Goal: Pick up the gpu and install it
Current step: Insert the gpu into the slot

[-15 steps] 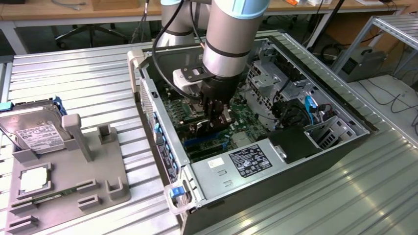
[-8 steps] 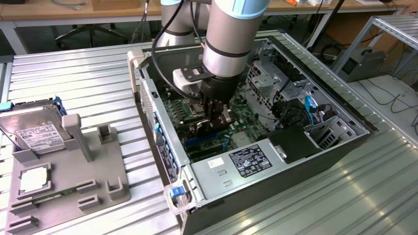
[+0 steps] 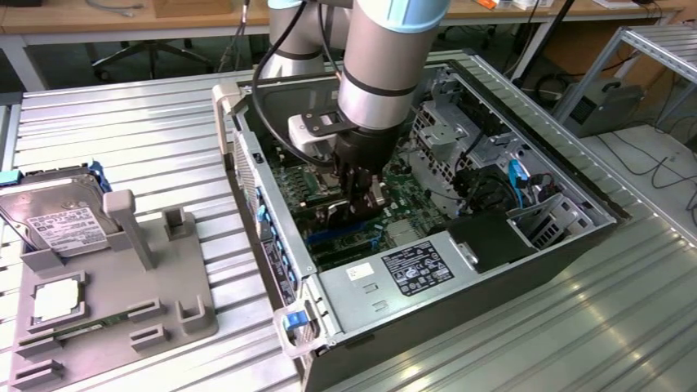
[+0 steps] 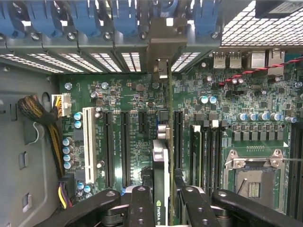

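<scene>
I have the pincer (image 3: 363, 189) down inside the open PC case (image 3: 566, 196), which lies on its side on the slatted counter (image 3: 120, 139). In the wrist view its fingers (image 4: 141, 208) sit partly closed on the gpu (image 4: 161, 179), gripping the card edge-on by its upper edge; the card hangs upright between them, over the motherboard (image 4: 137, 127), with its silver bracket (image 4: 163, 71) pointing toward the case's rear wall and the row of blue slot clips (image 4: 85, 19).

As I judge it, I am in the seating step: the card seems lined up above one of the long black slots (image 4: 178, 137) near the middle of the board, but I cannot tell whether its contacts have entered the slot yet.

To do this well, I want the card plumb, not leaning toward the memory sticks (image 4: 198, 151) beside it. The bracket needs to slide into its opening in the rear wall as the edge goes down, so both ends must travel together. I press straight along the card's plane, slowly, and watch for any tilt or bowing of the board. If the bracket catches on the metal, forcing it risks bending the card or slipping the grip.

The grey fixture (image 3: 109, 294) with the hard drive (image 3: 55, 216) sits well apart, near the counter's edge at the exterior view's left.
</scene>
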You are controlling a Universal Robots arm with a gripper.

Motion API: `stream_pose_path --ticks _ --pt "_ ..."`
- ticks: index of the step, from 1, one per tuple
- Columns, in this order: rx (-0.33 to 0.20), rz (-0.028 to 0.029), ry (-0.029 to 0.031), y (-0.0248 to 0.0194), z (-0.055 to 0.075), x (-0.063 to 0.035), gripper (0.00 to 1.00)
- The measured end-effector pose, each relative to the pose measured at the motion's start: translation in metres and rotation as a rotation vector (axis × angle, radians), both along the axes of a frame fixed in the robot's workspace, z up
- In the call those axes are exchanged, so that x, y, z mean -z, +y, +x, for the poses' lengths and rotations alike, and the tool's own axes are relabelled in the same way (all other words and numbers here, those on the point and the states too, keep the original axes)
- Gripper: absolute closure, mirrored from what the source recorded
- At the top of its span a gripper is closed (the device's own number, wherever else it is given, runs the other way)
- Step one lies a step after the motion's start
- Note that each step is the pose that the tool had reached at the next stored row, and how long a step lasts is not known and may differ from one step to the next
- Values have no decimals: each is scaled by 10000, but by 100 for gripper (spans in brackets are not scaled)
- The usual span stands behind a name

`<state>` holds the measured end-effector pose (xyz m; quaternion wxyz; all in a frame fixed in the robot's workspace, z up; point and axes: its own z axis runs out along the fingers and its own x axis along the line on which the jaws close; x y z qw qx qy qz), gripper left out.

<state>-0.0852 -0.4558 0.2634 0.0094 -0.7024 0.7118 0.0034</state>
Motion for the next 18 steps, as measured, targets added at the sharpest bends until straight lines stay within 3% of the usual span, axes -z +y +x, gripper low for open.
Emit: stream_pose_path --ticks 9,18 --pt "88 -84 1 -1 -3 37 73" --pt "123 -80 -3 0 -3 48 73"
